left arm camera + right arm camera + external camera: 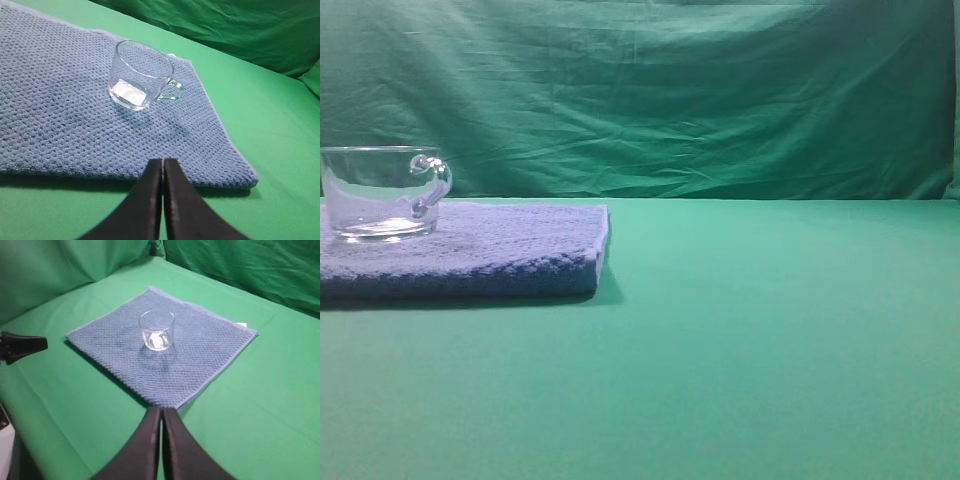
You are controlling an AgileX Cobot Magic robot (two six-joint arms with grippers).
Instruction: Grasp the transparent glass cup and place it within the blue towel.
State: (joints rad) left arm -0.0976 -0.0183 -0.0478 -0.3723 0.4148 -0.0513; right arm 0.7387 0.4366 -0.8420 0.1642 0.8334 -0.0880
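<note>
Nearest, the left claw is seen with its dark jaws pressed together on nothing, poised over the near edge of the blue towel. Likewise the right claw is held closed and empty, just off a corner of the towel. Beyond them, the transparent glass cup is set upright on the towel, apart from both claws. Underneath, the green bench is spread, and a green cloth backdrop is hung farthest back.

Clear cup, blue nubbly towel.
</note>
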